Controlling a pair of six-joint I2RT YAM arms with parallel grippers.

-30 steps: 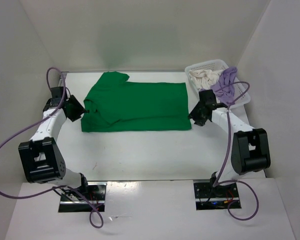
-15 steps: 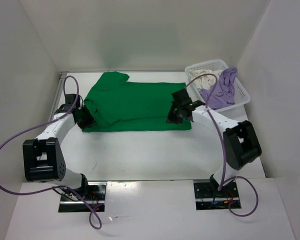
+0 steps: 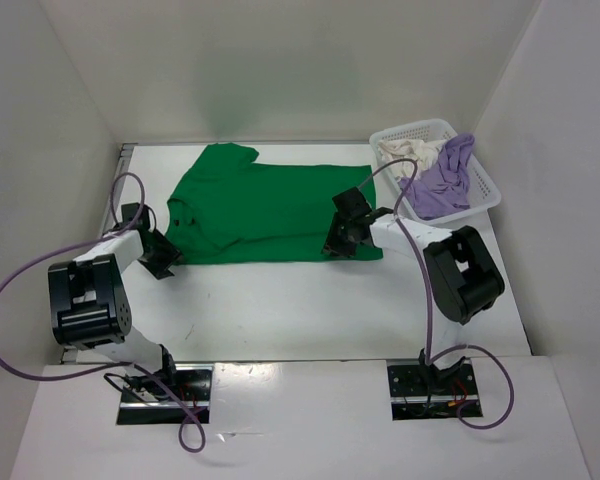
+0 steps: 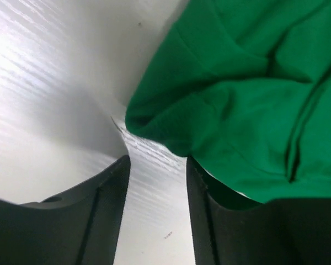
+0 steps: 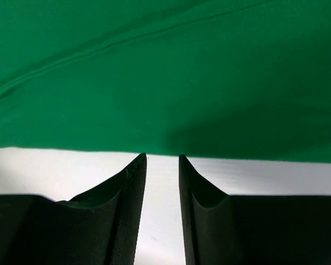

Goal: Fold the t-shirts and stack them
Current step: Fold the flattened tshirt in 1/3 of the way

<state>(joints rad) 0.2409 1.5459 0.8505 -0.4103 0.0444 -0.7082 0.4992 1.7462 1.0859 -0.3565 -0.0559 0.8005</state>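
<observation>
A bright green t-shirt (image 3: 270, 205) lies spread flat on the white table, collar to the left. My left gripper (image 3: 166, 258) sits low at its near-left corner. In the left wrist view the left gripper (image 4: 157, 165) is open over bare table, and the green t-shirt's corner (image 4: 254, 99) lies just ahead and over the right finger (image 4: 209, 221). My right gripper (image 3: 332, 246) is at the near hem toward the right. In the right wrist view the right gripper (image 5: 161, 160) is open with nothing in it, its tips just short of the green hem (image 5: 165, 72).
A white mesh basket (image 3: 488, 190) stands at the back right, holding a cream t-shirt (image 3: 405, 155) and a lavender t-shirt (image 3: 442, 185) that drapes over its side. White walls close in the table on the left, back and right.
The right gripper has swung left from beside the basket to the shirt's near hem. The left gripper has come nearer, from the collar side down to the near-left corner.
</observation>
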